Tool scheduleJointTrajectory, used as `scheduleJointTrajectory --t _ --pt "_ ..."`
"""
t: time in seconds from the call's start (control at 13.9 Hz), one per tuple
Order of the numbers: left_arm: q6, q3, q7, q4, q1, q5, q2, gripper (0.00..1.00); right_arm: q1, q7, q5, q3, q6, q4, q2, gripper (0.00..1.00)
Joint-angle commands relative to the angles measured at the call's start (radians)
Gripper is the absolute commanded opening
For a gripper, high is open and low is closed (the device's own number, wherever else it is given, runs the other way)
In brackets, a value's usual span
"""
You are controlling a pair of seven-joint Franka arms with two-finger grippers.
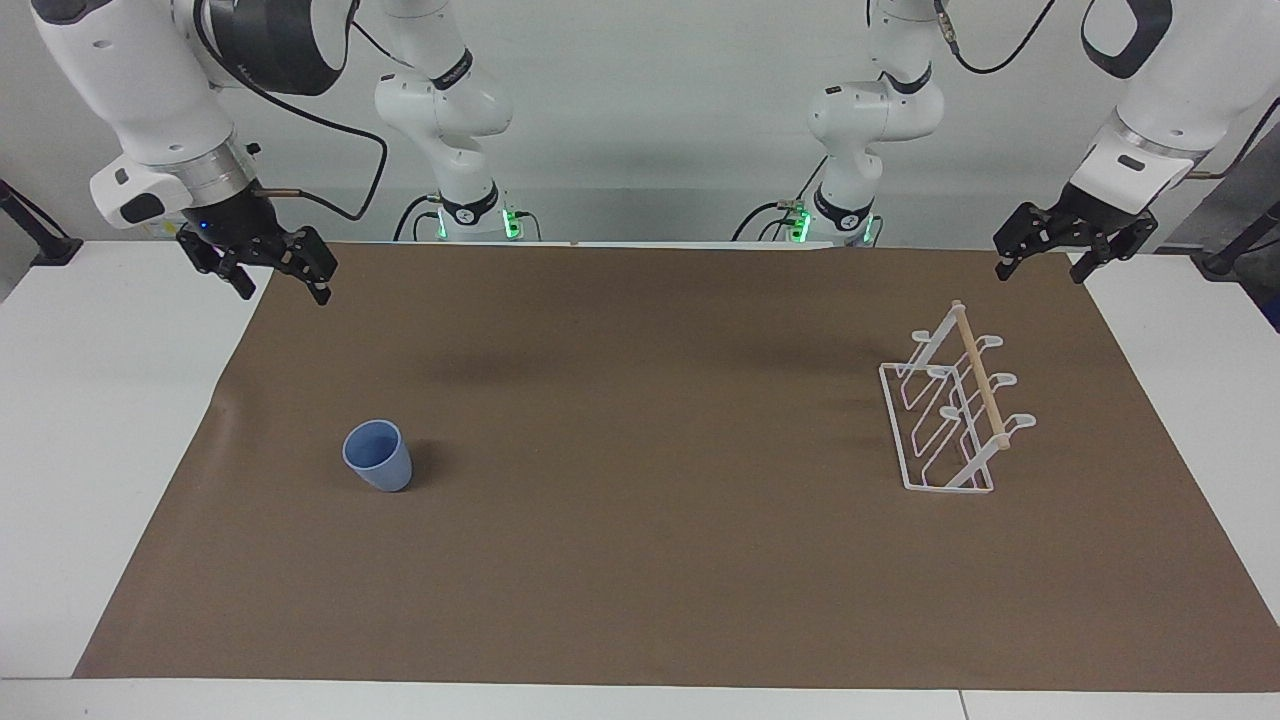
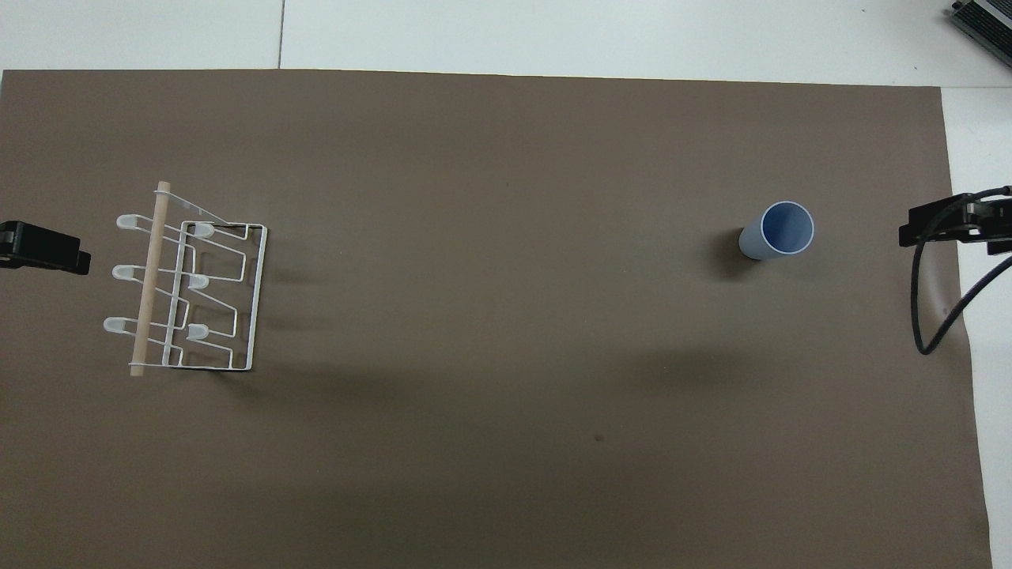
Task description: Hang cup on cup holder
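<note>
The light-blue cup [image 1: 378, 456] stands upright, mouth up, on the brown mat toward the right arm's end of the table; it also shows in the overhead view [image 2: 779, 231]. The white wire cup holder [image 1: 950, 415] with its wooden dowel stands toward the left arm's end, with nothing on its prongs; it shows in the overhead view too [image 2: 190, 292]. My right gripper [image 1: 280, 290] hangs open and empty over the mat's edge at the right arm's end, well apart from the cup. My left gripper [image 1: 1040, 272] hangs open and empty over the mat's edge beside the cup holder.
The brown mat [image 1: 640, 560] covers most of the white table [image 1: 80, 420]. A black cable [image 2: 929, 316] loops down from the right gripper's wrist. A dark device [image 2: 984, 24] sits at the table's corner farthest from the robots.
</note>
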Motion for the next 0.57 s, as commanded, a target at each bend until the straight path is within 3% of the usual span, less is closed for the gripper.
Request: scheduleJointTrajectory --t 0.0,0.5 --pt "-0.005 -0.001 -0.001 -0.012 0.010 0.017 -0.019 1.00 -0.004 0.029 0.013 0.003 0.004 -0.035 -0.028 1.00" --pt "-0.007 0.001 -0.001 -0.012 0.010 0.017 -0.020 1.00 -0.016 0.029 0.007 0.002 0.019 -0.027 -0.028 1.00"
